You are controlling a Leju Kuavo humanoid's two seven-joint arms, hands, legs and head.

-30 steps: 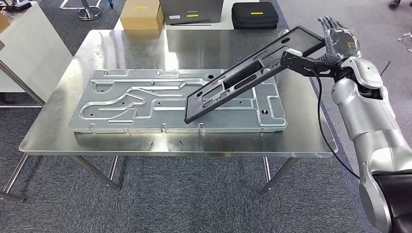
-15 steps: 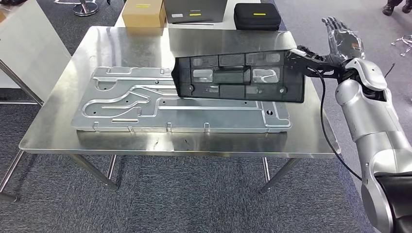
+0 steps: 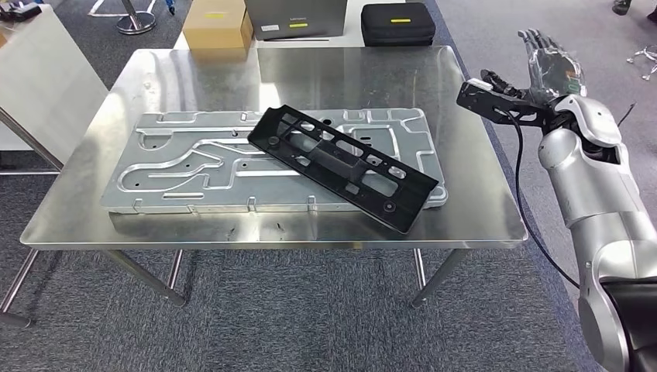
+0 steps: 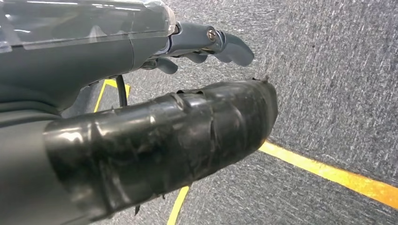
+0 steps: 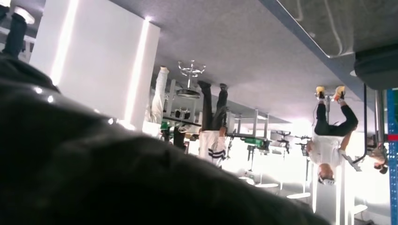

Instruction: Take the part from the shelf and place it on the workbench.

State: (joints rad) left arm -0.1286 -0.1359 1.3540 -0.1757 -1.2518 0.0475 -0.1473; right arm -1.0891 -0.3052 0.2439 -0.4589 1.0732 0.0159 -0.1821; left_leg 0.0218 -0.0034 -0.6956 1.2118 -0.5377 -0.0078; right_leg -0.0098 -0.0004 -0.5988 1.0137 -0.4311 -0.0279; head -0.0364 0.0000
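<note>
Up at the far right of the bench (image 3: 472, 201), the right robot hand (image 3: 548, 63) is hanging in the air beyond the bench edge with its fingers spread apart and pointing upward, holding nothing. A black bracket with a cable (image 3: 519, 186) is sticking out from its wrist toward the bench, and the silver right arm (image 3: 596, 209) is running down to the lower right corner of the head view. The left robot hand (image 4: 141, 93) is hanging over grey carpet (image 4: 338, 70) crossed by yellow floor lines (image 4: 328, 171); its dark fingers (image 4: 225, 44) are curling slightly past the thick taped thumb (image 4: 178, 136), apart from one another and with nothing between them.

Well apart from the right robot hand, the black part (image 3: 341, 165) is lying flat and slantwise on the bench, resting across the right half of a large silver plate (image 3: 194, 163) with grooved channels. One end of the black part is sitting near the plate's middle, and the other end is reaching past the plate's near right corner toward the bench's front edge.

Behind the bench, a brown cardboard box (image 3: 215, 23), a grey case (image 3: 296, 17) and a black case (image 3: 399, 23) are standing on a white table. A white panel (image 3: 46, 85) is leaning just beside the bench's left side. In the right wrist view, several people (image 5: 328, 136) are standing in a bright room, far off.
</note>
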